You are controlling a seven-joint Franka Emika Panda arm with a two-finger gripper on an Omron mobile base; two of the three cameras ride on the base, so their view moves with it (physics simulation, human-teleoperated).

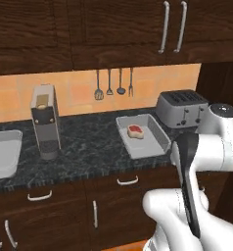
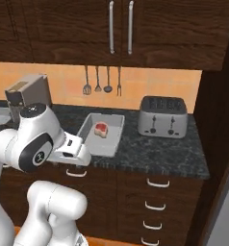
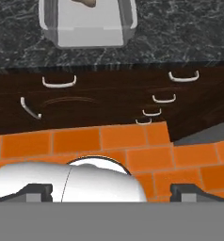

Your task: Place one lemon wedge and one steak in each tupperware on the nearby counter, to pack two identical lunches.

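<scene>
One tupperware (image 1: 147,139) is seen on the black speckled counter (image 1: 89,147), set just left of a silver toaster (image 1: 182,109). One steak (image 1: 135,131) is held inside it, toward its far end; the same steak (image 2: 101,129) is shown lying on the tray floor in the right base view. A grey coffee machine (image 1: 46,121) is stood further left on the counter, near a second tupperware. Four utensils (image 1: 113,84) are hung on the wall behind. The gripper (image 3: 112,194) is kept low before the drawers, above an orange tiled floor (image 3: 132,146), its fingers spread wide with nothing between them.
</scene>
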